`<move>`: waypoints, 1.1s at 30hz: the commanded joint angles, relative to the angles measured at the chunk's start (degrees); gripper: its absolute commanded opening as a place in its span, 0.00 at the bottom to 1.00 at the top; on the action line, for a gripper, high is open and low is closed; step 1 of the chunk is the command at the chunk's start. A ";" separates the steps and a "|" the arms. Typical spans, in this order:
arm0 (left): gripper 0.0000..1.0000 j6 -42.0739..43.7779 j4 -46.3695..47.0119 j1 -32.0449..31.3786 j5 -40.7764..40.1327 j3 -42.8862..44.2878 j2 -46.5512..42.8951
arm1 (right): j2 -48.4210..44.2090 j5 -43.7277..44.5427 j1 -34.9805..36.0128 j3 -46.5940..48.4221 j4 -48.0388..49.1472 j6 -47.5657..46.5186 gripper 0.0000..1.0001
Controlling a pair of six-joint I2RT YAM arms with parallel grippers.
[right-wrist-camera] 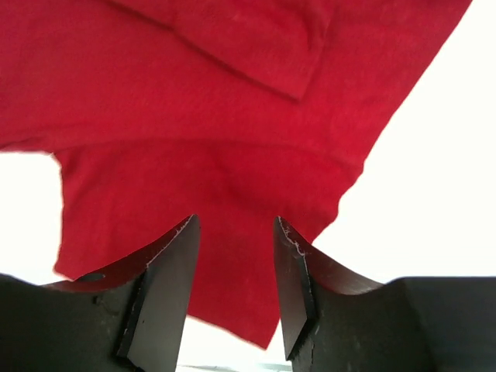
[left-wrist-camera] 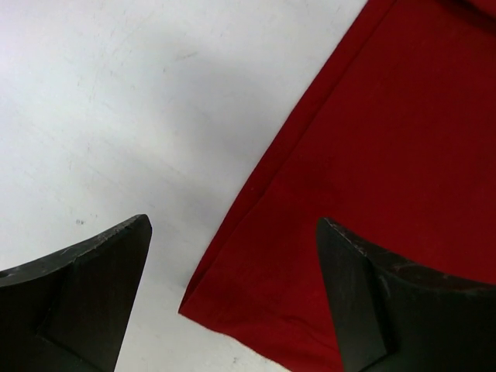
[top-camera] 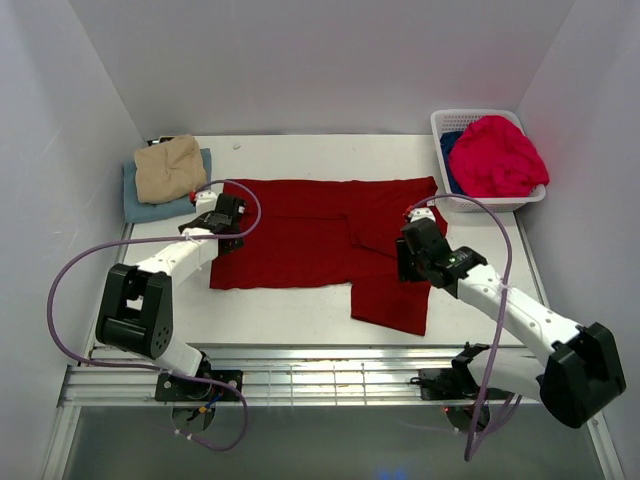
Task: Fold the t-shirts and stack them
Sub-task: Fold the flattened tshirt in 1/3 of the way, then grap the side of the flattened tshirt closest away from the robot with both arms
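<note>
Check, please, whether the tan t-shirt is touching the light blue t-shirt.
Touching. The top external view shows the tan t-shirt lying directly on the light blue t-shirt, covering most of it, with no gap between them.

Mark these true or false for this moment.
1. The dark red shirt lies spread on the table. True.
2. The pinkish-red shirt is in the basket. True.
3. The tan shirt sits in the basket. False: it lies on the light blue shirt at the back left.
4. The left hand is shut on the dark red shirt. False: it is open, over that shirt's edge.
5. The right hand is open above the dark red shirt. True.
</note>
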 commanded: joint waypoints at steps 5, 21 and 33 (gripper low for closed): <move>0.98 -8.48 -13.10 -1.19 0.63 0.65 -2.40 | -9.39 0.48 4.40 -4.82 -2.85 7.62 0.48; 0.92 -11.03 -9.78 -1.28 12.51 -8.41 -5.83 | -13.44 6.71 12.57 -9.58 -9.43 17.02 0.47; 0.75 -15.51 -4.14 -1.19 6.89 -15.26 -10.40 | -10.71 10.50 18.11 -10.54 -11.90 22.74 0.46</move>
